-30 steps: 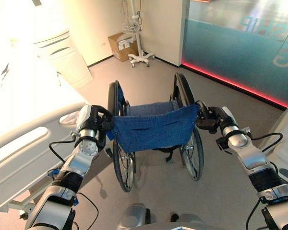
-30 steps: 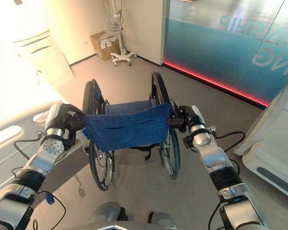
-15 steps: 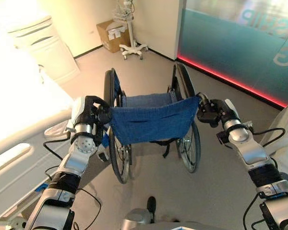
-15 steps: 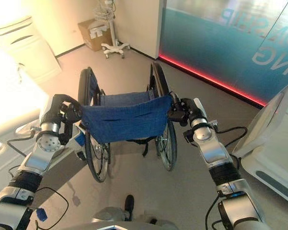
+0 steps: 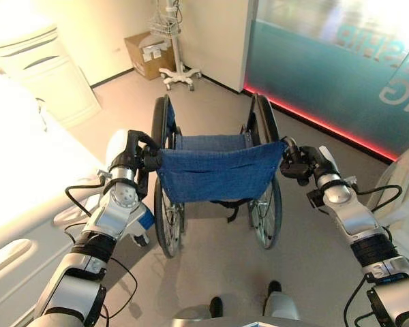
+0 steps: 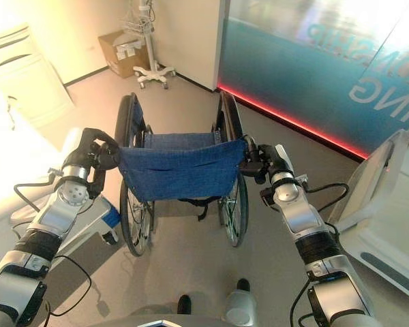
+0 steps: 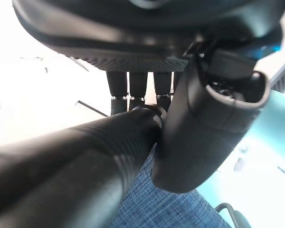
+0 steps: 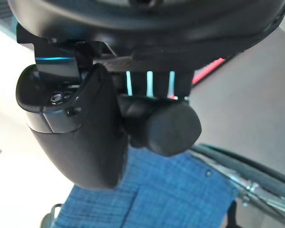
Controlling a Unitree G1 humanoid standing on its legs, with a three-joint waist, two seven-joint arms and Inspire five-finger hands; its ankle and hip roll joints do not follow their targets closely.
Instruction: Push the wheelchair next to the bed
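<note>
The wheelchair [image 5: 218, 174], with a blue cloth backrest and two large black wheels, stands on the grey floor straight ahead, its back towards me. My left hand [image 5: 133, 160] is shut on the left push handle [image 7: 85, 156]; the thumb [image 7: 204, 128] and fingers curl round the black ribbed grip. My right hand [image 5: 305, 163] is shut on the right push handle [image 8: 168, 126], whose round end sticks out past the thumb [image 8: 80, 137]. The white bed [image 5: 27, 184] runs along the left, close beside the wheelchair's left wheel [image 5: 165, 204].
A white bedside cabinet [image 5: 44, 75] stands at the far left. A cardboard box [image 5: 144, 54] and a wheeled stand [image 5: 174, 71] sit by the back wall. A teal glass wall [image 5: 334, 75] with a red light strip runs along the right. White equipment [image 6: 382, 211] stands at right.
The whole view has shifted as I stepped forward. The wheelchair has rolled ahead along the bed, and both hands have stayed on the handles.
</note>
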